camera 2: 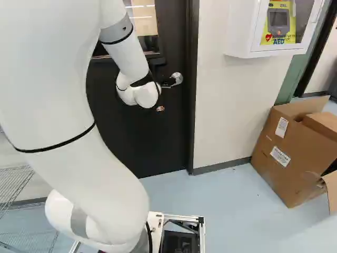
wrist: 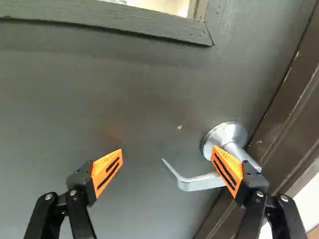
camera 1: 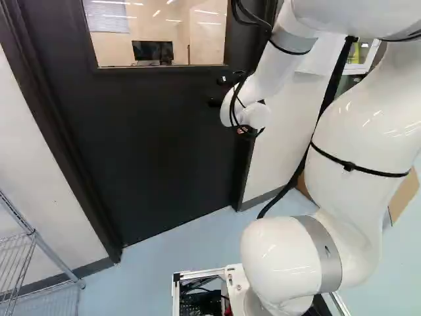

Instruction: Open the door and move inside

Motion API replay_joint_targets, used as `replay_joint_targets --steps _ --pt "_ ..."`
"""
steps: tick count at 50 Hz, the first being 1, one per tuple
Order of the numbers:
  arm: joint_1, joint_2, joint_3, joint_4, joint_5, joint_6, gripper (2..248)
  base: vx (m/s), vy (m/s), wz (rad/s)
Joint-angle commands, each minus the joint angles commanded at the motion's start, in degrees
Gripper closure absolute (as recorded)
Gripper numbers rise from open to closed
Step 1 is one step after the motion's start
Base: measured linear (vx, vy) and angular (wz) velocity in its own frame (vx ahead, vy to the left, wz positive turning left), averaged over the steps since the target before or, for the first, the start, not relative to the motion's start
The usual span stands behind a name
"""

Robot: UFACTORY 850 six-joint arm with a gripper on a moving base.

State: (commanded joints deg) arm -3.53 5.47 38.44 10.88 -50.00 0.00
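Pale blue floor (camera 1: 197, 243) runs up to a black door (camera 1: 151, 138) that fills the upper left and middle of the left base view and looks closed in its frame. A window (camera 1: 154, 33) is set in it at the top, and a wire shelf (camera 1: 20, 257) stands lower left. The white arm (camera 1: 358, 131) reaches towards the door from the right.

Over in the right base view, the lever handle (camera 2: 177, 79) shows above centre, just beside the arm's wrist. A white cabinet (camera 2: 245, 39) hangs upper right, with a cardboard box (camera 2: 279, 153) below it.

From the wrist, the gripper (wrist: 167, 151) is spread wide with nothing gripped. One finger overlaps the lever, whose free end lies between the two; whether they touch, I can't tell.

I'd call this lining up on the handle. Next it needs to bear on the lever and turn it down, before any pushing or driving through.
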Motion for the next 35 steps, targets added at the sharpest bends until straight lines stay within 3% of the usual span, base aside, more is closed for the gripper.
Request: replay_joint_targets --steps 35 --pt "-0.11 3.89 -0.59 0.0 0.0 0.0 3 0.0 0.0 0.0"
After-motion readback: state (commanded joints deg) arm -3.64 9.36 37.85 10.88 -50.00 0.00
